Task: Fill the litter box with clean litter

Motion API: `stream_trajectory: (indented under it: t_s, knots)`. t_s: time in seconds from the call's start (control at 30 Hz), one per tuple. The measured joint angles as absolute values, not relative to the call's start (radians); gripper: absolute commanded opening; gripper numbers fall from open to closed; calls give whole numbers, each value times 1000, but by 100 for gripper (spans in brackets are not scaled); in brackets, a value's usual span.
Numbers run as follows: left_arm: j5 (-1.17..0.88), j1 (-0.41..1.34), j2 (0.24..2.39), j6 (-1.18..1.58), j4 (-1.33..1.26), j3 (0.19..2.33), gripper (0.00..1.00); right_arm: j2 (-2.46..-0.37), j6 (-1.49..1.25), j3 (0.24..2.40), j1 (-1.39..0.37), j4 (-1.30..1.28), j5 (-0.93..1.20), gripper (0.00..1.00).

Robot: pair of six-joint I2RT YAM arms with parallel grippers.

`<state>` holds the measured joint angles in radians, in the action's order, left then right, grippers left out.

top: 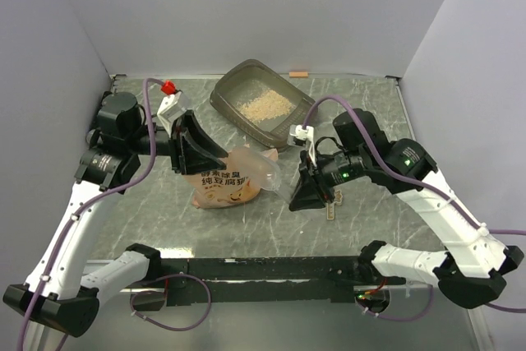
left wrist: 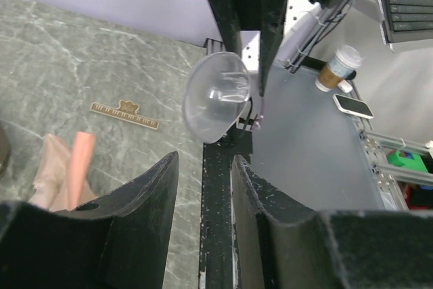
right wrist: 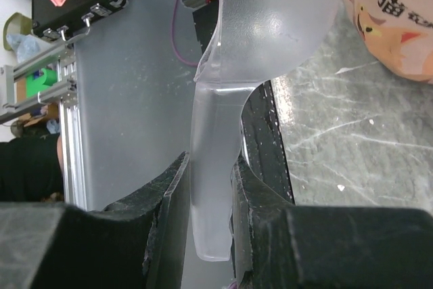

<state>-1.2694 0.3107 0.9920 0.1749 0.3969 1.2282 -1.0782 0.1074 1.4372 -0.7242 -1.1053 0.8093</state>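
Right gripper (right wrist: 210, 167) clamps a clear plastic scoop (right wrist: 270, 18); soft salmon-pink plastic bag (top: 230, 180) lies between it and left gripper (left wrist: 204, 164), jaws apart.

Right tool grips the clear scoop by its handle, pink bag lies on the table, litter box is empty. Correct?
No, the litter box isn't empty: the top view shows tan litter on its floor. Rest holds: right tool grips the clear scoop by its handle, pink bag lies on the table.

Pink dark-printed bag (top: 233, 180), grey-brown litter box (top: 222, 94), tan litter (top: 265, 107), clear scoop (right wrist: 270, 18).
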Motion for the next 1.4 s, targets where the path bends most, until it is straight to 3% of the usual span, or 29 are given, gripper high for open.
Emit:
stream_trajectory:
  t_s: [1.07, 1.23, 1.27, 1.33, 1.4]
  knots:
    - [-1238, 365, 1098, 117, 431, 1222, 41, -1211, 113, 1515, -790, -1139, 771, 0]
    - [-1227, 380, 1103, 119, 430, 1223, 16, -1228, 112, 1520, -798, -1139, 770, 0]
    - [-1224, 383, 1104, 118, 432, 1223, 4, -1233, 111, 1521, -799, -1139, 767, 0]
    - [-1196, 387, 1107, 112, 435, 1223, 1, -1242, 104, 1521, -800, -1141, 767, 0]
    - [-1173, 388, 1111, 106, 440, 1223, 1, -1246, 97, 1521, -800, -1139, 753, 18]
